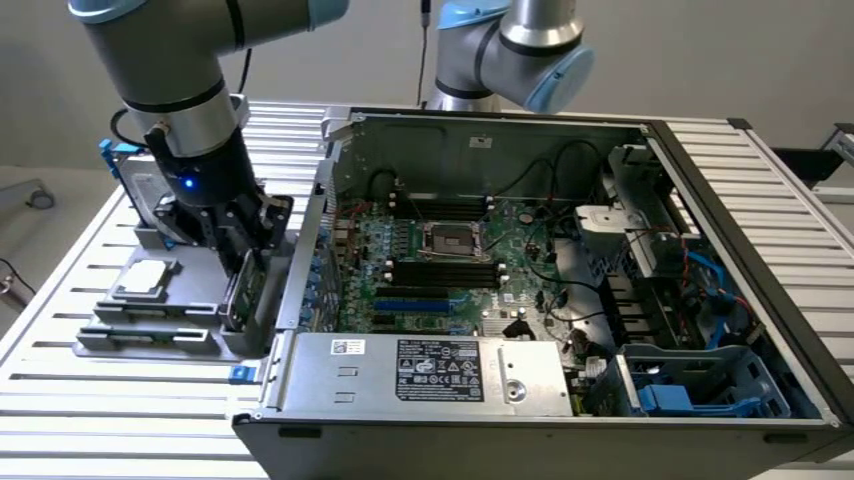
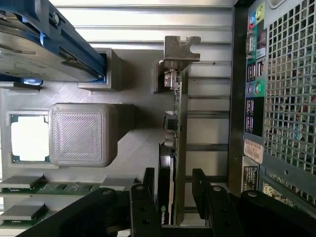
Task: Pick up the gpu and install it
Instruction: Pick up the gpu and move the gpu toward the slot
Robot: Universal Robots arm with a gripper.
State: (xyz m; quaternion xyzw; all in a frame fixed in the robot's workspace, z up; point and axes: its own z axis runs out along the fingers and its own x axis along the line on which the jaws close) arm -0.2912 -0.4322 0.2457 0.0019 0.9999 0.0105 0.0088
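ITEM: gpu (image 2: 178, 123) (image 1: 240, 292), flat rectangular card, black shroud, green board, silver metal bracket | PLACE: upright on edge in grey plastic tray (image 2: 133, 128), just outside open black metal computer case (image 1: 400, 455) | PINCER (image 2: 173, 175) (image 1: 235, 238): black, wide, straddling card, fingers (image 2: 198, 180) apart from it

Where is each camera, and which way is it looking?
Exterior view: off the arm, up high, looking down into the open case and the tray on the exterior view's left; the arm and gripper show.
Wrist view: on the wrist, looking along the open gripper at the gpu, which stands on edge between its fingers.
Shared: gripper, gpu, tray, case.
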